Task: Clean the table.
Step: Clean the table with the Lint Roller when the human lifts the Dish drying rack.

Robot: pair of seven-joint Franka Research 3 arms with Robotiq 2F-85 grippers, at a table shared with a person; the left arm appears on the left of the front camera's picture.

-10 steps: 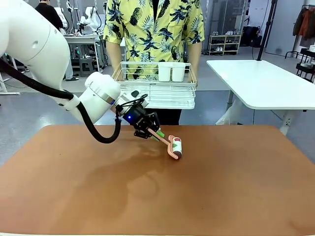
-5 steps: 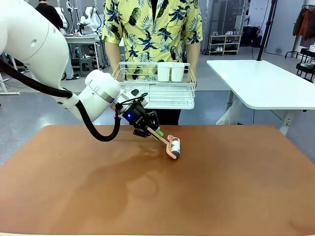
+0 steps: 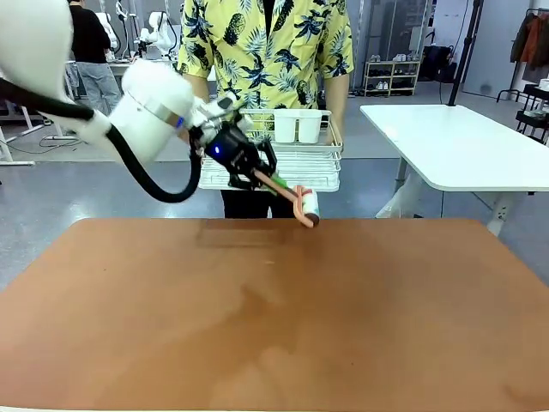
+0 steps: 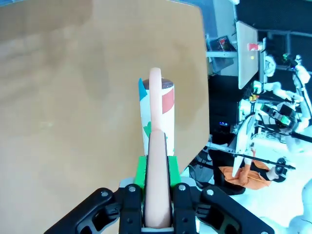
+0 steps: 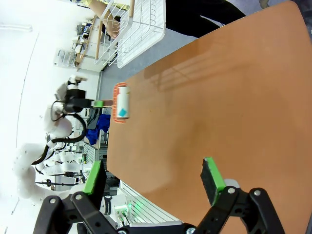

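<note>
So the lint roller (image 3: 307,206) was pressed down on the reddish-brown tabletop (image 3: 274,326) a second ago, near the middle of the front view. Now it's lifted clear and hangs up at the far edge, just in front of the white wire rack (image 3: 292,167) the person is holding. The left hand (image 3: 257,180) is clamped tight on the roller's pink handle, with green pads (image 4: 139,170) on either side of it in the left wrist view. The right hand (image 5: 153,179) has its fingers wide apart and holds nothing. My guess is the rolling pass is done and the roller's headed for the rack. I can't tell if the roller is over the tabletop or past its edge, and any leftover lint is too small to see.
</note>
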